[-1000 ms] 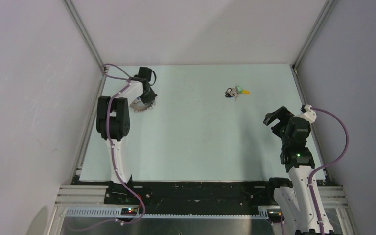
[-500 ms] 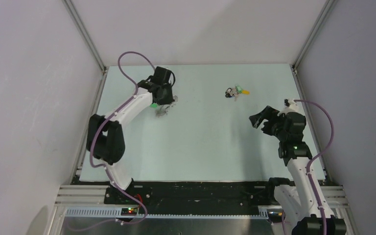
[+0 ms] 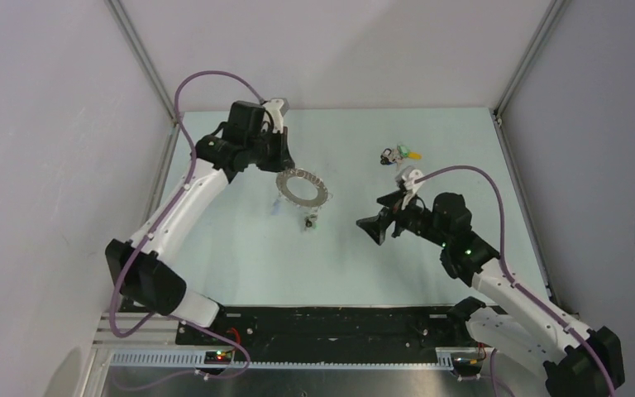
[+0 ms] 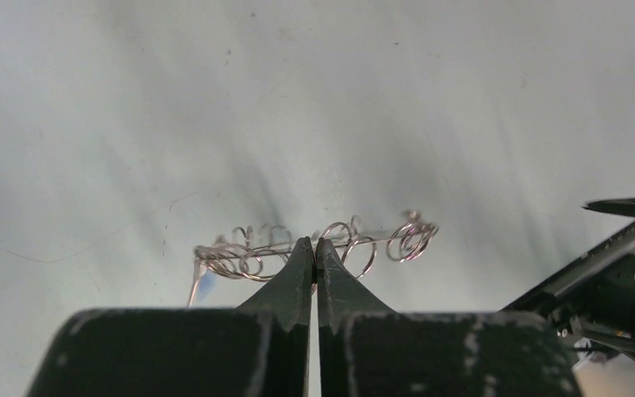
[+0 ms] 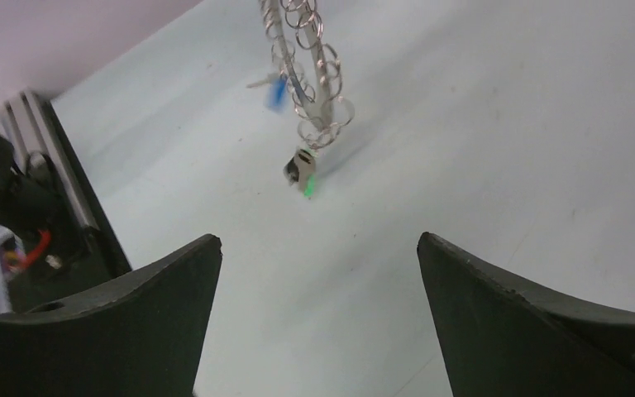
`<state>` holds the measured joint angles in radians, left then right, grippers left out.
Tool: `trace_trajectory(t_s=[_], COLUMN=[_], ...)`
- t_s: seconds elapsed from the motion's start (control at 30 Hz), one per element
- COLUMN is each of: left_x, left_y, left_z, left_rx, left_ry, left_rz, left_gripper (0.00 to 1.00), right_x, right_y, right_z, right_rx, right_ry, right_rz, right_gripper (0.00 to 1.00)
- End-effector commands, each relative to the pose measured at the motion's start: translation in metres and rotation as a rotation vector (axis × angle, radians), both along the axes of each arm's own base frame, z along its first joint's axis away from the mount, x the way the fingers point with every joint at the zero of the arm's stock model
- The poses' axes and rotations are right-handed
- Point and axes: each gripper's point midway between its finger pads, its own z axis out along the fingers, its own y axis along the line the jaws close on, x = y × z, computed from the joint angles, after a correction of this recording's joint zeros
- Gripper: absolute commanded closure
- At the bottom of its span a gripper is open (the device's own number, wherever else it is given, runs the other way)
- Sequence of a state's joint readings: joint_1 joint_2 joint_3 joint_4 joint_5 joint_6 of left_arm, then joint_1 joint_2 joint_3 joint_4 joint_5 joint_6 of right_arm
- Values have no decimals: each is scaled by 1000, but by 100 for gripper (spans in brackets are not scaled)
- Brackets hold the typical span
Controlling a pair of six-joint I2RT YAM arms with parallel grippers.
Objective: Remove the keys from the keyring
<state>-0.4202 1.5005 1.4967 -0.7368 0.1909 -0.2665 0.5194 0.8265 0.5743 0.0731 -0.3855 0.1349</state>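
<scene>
The keyring (image 3: pixel 303 188), a thin silver ring fringed with small split rings, hangs above the middle of the table. My left gripper (image 3: pixel 284 168) is shut on its rim, and the left wrist view shows the ring (image 4: pixel 380 241) edge-on at the closed tips (image 4: pixel 315 246). A green-headed key (image 3: pixel 308 221) and a blue-headed key (image 3: pixel 274 207) dangle from it; both also show in the right wrist view, green (image 5: pixel 302 172) and blue (image 5: pixel 276 91). My right gripper (image 3: pixel 372 218) is open and empty, pointing left at the keyring (image 5: pixel 307 74) with a gap between them (image 5: pixel 317 240).
A small clump of loose coloured-headed keys (image 3: pixel 398 155) lies on the table at the back right. The enclosure walls stand close on the left, back and right. A black rail (image 3: pixel 322 322) runs along the near edge.
My left arm rose from the table, carrying the keyring, which now hangs in view. My right arm reached left toward it, still open.
</scene>
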Motion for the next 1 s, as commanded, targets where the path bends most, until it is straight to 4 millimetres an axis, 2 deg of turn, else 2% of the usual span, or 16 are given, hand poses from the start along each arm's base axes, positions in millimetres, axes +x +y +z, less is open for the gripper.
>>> trace_trajectory(t_s=[0.0,0.03,0.13,0.33,0.53,0.73,0.8,0.87,0.9,0.97], left_x=[-23,-28,-36,-52,-63,-77,-82,-87,-91,-96], left_y=[-7,-7,-5,-14,-14,-13,-11,-11,-11,-11], left_z=[67,74,87,104,125,153,161,169,172,178], left_rx=[-23,-16,1,-5,-26,-72,-90,-113,-122,-138], left_ry=[-197,-228,-283,-336,-388,-447,-461,-471,-478,-488], left_rz=[-169,-186,-196,-221,-217,-212,-207,-213,-218,-224], left_gripper=[100,100,100,100,100,100,100,100,100,100], right_x=[2,-1,4,15,19,10,12,16,20,26], right_y=[29,37,50,81,110,132,137,143,143,149], right_z=[57,57,75,103,112,108,107,106,105,104], right_rx=[-68,-99,-100,-40,-38,-41,-41,-46,-54,-51], right_ry=[-442,-502,-623,-647,-663,-623,-612,-597,-587,-570], right_rz=[136,174,177,219,257,358,361,353,335,329], right_gripper=[5,5,8,16,17,18,21,31,39,43])
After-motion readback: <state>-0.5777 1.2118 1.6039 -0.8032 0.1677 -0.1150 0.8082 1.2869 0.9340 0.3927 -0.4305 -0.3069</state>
